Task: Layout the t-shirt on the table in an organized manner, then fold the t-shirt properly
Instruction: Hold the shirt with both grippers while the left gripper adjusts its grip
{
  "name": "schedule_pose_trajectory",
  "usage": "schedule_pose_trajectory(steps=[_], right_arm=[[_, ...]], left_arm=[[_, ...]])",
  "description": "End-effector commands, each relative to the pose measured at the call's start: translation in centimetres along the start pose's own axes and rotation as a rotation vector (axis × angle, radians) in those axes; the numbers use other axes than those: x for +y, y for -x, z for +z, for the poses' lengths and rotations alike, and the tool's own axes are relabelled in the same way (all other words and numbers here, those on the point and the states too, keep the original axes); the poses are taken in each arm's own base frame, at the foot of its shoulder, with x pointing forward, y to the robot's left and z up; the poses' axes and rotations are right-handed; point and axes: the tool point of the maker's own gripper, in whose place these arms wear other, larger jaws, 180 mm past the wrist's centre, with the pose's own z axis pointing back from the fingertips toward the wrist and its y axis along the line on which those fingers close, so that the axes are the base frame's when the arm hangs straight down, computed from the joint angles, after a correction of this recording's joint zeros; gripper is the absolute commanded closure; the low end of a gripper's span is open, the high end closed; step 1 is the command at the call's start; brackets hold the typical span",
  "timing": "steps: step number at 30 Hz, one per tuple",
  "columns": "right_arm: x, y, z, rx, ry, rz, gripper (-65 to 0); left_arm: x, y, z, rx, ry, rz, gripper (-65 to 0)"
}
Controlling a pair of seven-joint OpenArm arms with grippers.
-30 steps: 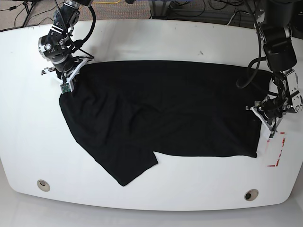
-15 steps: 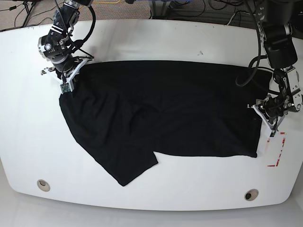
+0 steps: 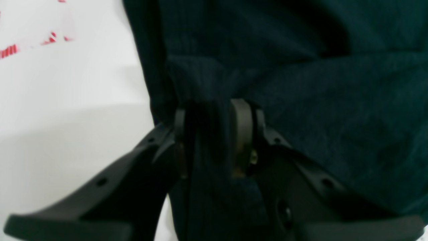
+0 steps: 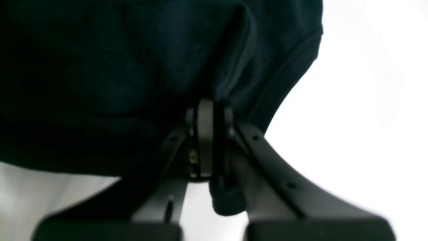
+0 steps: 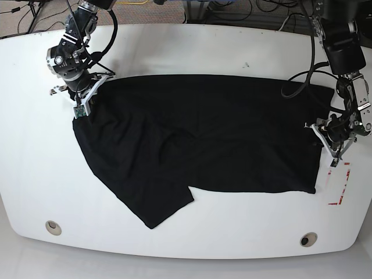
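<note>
The black t-shirt (image 5: 197, 139) lies spread across the white table (image 5: 203, 52), with one sleeve flap pointing toward the front edge. My left gripper (image 5: 323, 135) is at the shirt's right edge in the base view. In the left wrist view it is part open at a bunched fold of the t-shirt (image 3: 334, 100). My right gripper (image 5: 85, 96) is at the shirt's upper left corner. The right wrist view shows it shut (image 4: 214, 140) on a thin fold of the t-shirt (image 4: 100, 83), and a small tail of cloth hangs below the fingers (image 4: 204, 140).
A red tape mark (image 5: 340, 186) lies just right of the shirt's lower right corner, also showing as the red tape mark (image 3: 10, 50) in the left wrist view. Two round metal grommets (image 5: 53, 226) (image 5: 308, 239) sit near the front edge. Cables run behind the table.
Both arms shifted only slightly while the right gripper kept its hold. The arm on the base view's right swung its upper links a little. The shirt's outline is almost unchanged.
</note>
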Motion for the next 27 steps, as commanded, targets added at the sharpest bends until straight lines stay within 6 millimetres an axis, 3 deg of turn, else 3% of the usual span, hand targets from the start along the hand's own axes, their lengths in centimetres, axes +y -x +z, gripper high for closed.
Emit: schedule_pose_trajectory(steps=[1, 8, 16, 24, 27], right_arm=[[-0.6, -1.6, 0.4, -0.054, 0.017, 0.008, 0.0], [-0.6, -1.6, 0.4, -0.054, 0.017, 0.008, 0.0], [-0.6, -1.6, 0.4, -0.052, 0.017, 0.008, 0.0], [-0.6, -1.4, 0.4, -0.049, 0.016, 0.008, 0.0], [-0.6, -1.4, 0.4, -0.049, 0.016, 0.008, 0.0]], left_arm=[[1.0, -1.7, 0.9, -0.046, -0.018, -0.009, -16.5], [1.0, -1.0, 0.4, -0.029, -0.008, 0.011, -16.5], [1.0, -1.6, 0.5, -0.043, -0.010, 0.007, -17.1], [3.4, -1.9, 2.0, -0.101, -0.054, 0.091, -38.3], [3.5, -3.0, 2.1, -0.118, -0.054, 0.088, -39.0]])
